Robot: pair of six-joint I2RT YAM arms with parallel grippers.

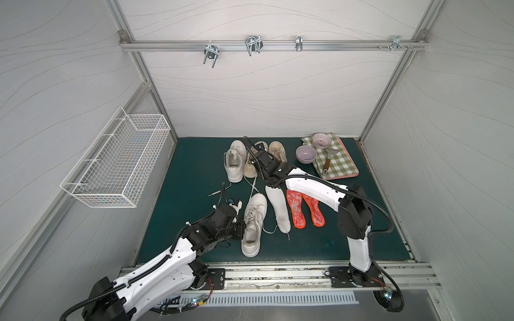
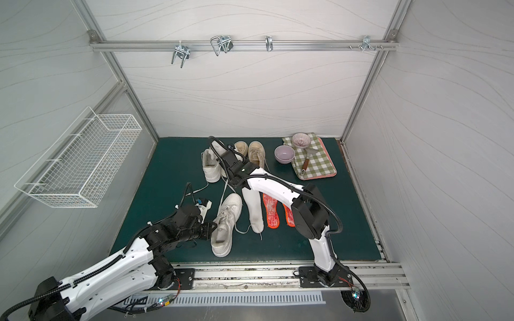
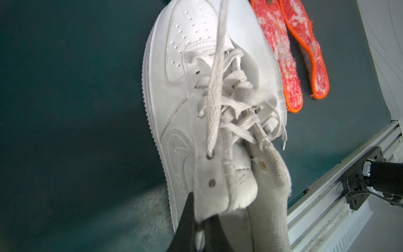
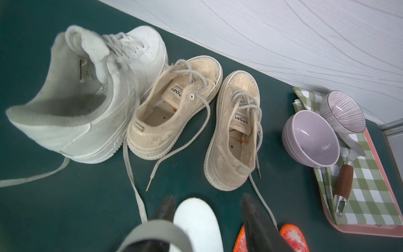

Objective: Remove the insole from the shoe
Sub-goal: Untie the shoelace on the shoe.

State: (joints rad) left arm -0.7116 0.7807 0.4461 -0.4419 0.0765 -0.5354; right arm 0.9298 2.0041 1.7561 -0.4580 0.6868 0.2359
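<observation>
My left gripper is clamped tight on the upper edge of the lace flap of the white shoe, beside the ankle opening. The shoe stands on its sole on the green mat, near the front and left of centre, with its toe pointing to the far side.

My right gripper hangs with its jaws well apart and nothing between them in a grip. They straddle the far, rounded end of the white insole.

That insole is out of the shoe. It lies flat on the mat just to the shoe's right, running near to far. Two orange insoles lie just right of it.

Beyond my right gripper stand a second white shoe and two beige shoes. A tray sits at the far right.
</observation>
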